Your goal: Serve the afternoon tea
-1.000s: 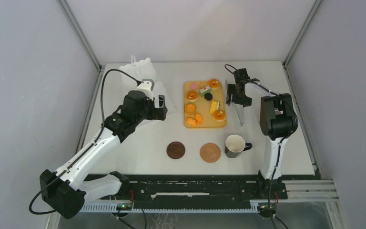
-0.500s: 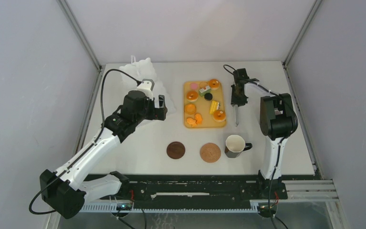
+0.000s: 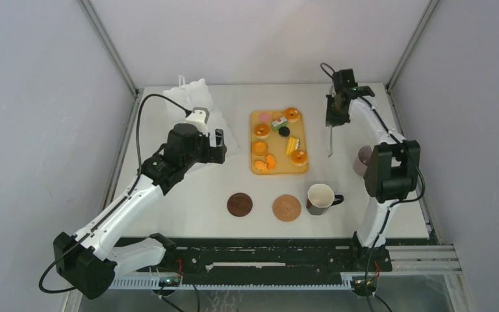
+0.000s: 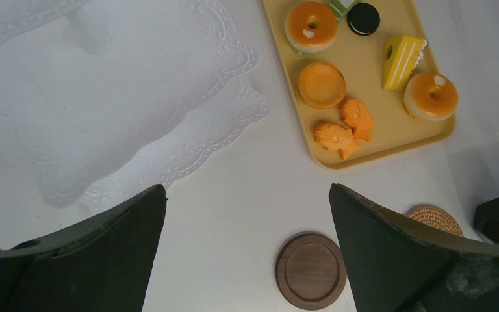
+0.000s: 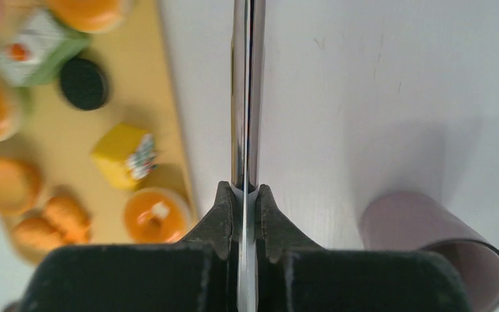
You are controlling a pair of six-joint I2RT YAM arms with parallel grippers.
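Steel tongs (image 5: 247, 91), thin and mirror-bright, are pinched flat between the fingers of the right end effector (image 5: 246, 198). A second ago they hung with blades spread just beside the tray (image 4: 380, 130). Now the right arm has lifted and drawn back toward the far right corner, and the blades are pressed together. That retreat has uncovered a mauve cup (image 3: 362, 160) that the arm had hidden, standing on the desk (image 3: 195, 195) to the right of the tray. The tongs hold nothing, so in my judgement no pastry has yet been served.

The left end effector (image 4: 247, 192) has barely shifted. It hangs wide open and holds nothing, over the desk between the white stand (image 4: 104, 110) and the tray.

- **Pastries:** all lie on the flat tan tray, glossy and moulded: a ridged orange tart (image 4: 321, 84), a ringed orange round (image 4: 432, 95), a yellow cake wedge (image 4: 403, 62) and a black sandwich round (image 4: 364, 18).
- **Stand:** matte white, with an embossed, scalloped lace edge.
- **Dark mug (image 3: 320, 197):** pale inside, with its handle pointing right. It sits just beside the woven coaster (image 4: 434, 218), not on it.
- **Wooden coaster (image 4: 310, 271):** smooth, dark and rimmed, with nothing on it.
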